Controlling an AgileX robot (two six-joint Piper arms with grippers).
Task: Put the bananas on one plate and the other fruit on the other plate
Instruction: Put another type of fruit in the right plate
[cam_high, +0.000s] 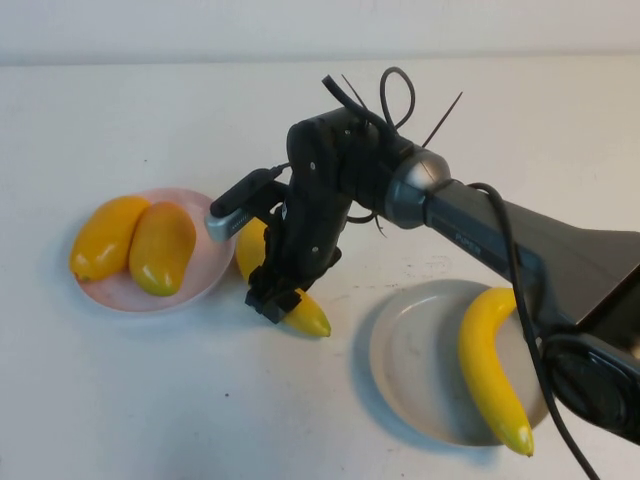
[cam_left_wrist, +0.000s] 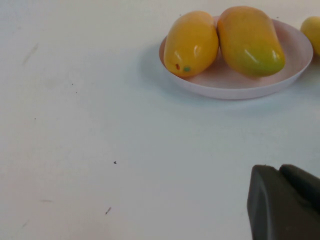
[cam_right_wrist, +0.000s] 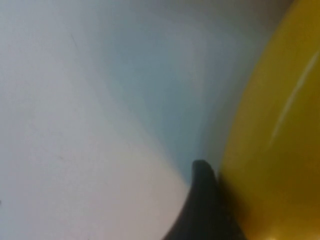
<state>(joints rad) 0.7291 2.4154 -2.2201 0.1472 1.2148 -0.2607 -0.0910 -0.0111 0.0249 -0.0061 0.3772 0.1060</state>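
Two orange-yellow mangoes (cam_high: 105, 237) (cam_high: 162, 247) lie on the pale pink plate (cam_high: 205, 285) at the left; they also show in the left wrist view (cam_left_wrist: 191, 44) (cam_left_wrist: 248, 40). One banana (cam_high: 490, 365) lies on the grey-blue plate (cam_high: 410, 370) at the right. The other banana (cam_high: 308, 318) lies on the table beside the pink plate. My right gripper (cam_high: 272, 300) is down on it and shut on it; one fingertip (cam_right_wrist: 202, 200) presses against its yellow skin (cam_right_wrist: 275, 150). My left gripper (cam_left_wrist: 280, 172) is shut, empty, low over bare table, away from the pink plate (cam_left_wrist: 295, 55).
The right arm (cam_high: 480, 225) reaches across from the right, passing over the far edge of the grey-blue plate. The white table (cam_high: 150, 400) stretches in front of both plates. The left arm is out of the high view.
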